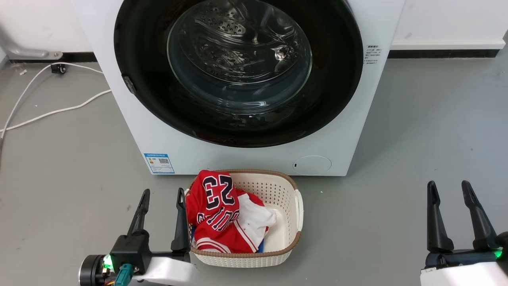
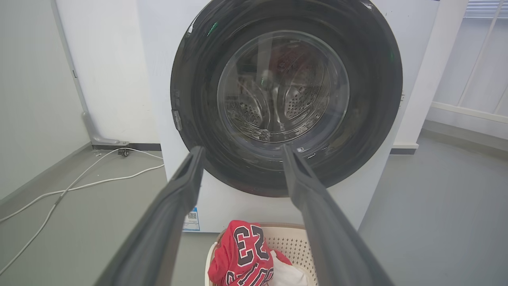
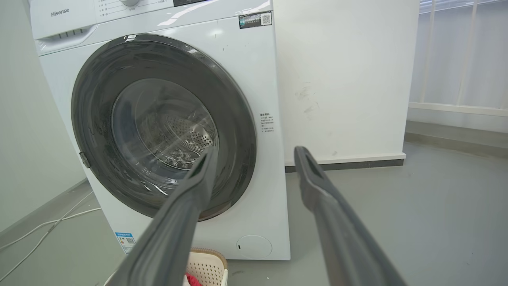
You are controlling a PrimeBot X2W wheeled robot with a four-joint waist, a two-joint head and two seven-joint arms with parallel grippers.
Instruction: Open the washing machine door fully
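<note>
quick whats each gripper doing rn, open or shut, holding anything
Left gripper: open, holding nothing.
Right gripper: open, holding nothing.

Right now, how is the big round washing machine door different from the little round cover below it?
The washing machine door is huge, nearly as wide as the washing machine; the round cover is small. The door is glossy black; the cover is white. The door has a clear glass middle; the cover is plain. Both are round and sit flush on the front.
</note>
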